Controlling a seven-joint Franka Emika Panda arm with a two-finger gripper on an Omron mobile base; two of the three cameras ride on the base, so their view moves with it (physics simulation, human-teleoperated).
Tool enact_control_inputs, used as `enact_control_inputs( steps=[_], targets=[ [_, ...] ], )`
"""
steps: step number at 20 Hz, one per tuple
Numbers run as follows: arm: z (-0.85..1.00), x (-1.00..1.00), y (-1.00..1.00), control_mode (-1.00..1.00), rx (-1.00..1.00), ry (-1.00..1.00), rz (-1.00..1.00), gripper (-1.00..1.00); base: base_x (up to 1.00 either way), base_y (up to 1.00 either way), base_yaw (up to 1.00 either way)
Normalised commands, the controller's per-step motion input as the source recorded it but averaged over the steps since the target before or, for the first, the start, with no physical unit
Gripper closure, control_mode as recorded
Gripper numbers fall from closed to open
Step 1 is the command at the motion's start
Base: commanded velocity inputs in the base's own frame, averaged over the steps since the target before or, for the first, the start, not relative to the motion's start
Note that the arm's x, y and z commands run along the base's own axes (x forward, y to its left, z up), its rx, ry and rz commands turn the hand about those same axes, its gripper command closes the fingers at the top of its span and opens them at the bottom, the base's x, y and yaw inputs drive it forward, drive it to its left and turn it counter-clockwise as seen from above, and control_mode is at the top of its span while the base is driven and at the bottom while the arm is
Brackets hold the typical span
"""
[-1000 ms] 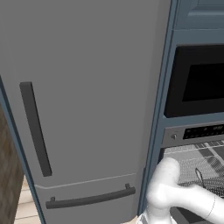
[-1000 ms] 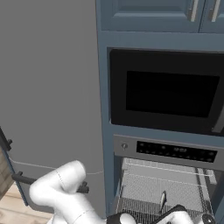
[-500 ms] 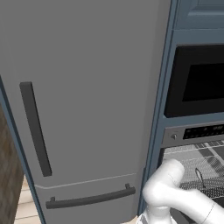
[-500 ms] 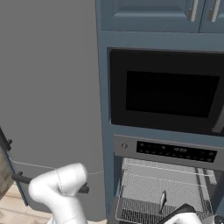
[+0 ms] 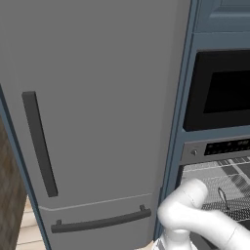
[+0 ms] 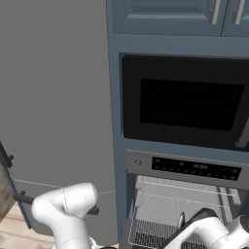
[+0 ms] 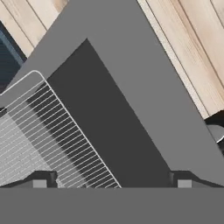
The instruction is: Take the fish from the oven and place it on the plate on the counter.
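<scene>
The small slim silvery-grey fish is lying on the pulled-out wire rack of the built-in steel-grey oven, and in the left base view it is showing as a thin pointed sliver just past the white arm's elbow. The robot's two-finger hand is hanging above the lowered dark oven door, fingers spread wide with nothing between them, one dark fingertip over the rack's wires. In the hand view the fish is not visible, so its exact offset from the hand is unclear. Pale wooden floor is lying beyond the door.
</scene>
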Motion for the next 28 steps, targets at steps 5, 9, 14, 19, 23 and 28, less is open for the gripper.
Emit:
enact_control_inputs(
  steps=[5,9,14,19,23,28],
  targets=[
    [0.58,-0.06,0.00,-1.00,-0.18,-0.10,0.19,-1.00,0.00,0.00,0.00],
    [0.39,-0.27,0.09,-1.00,-0.06,-0.13,0.16,-1.00,0.00,0.00,0.00],
    [0.24,-0.05,0.39,-1.00,-0.11,-0.14,0.22,-1.00,0.00,0.00,0.00],
    [0.22,0.00,0.52,-1.00,-0.21,-0.15,0.38,-1.00,0.00,0.00,0.00],
    [0.34,0.00,0.53,-1.00,-0.35,0.00,0.47,-1.00,0.00,0.00,0.00],
    [0.20,0.01,0.48,-1.00,-0.45,0.01,0.57,-1.00,0.00,0.00,0.00]
  ],
)
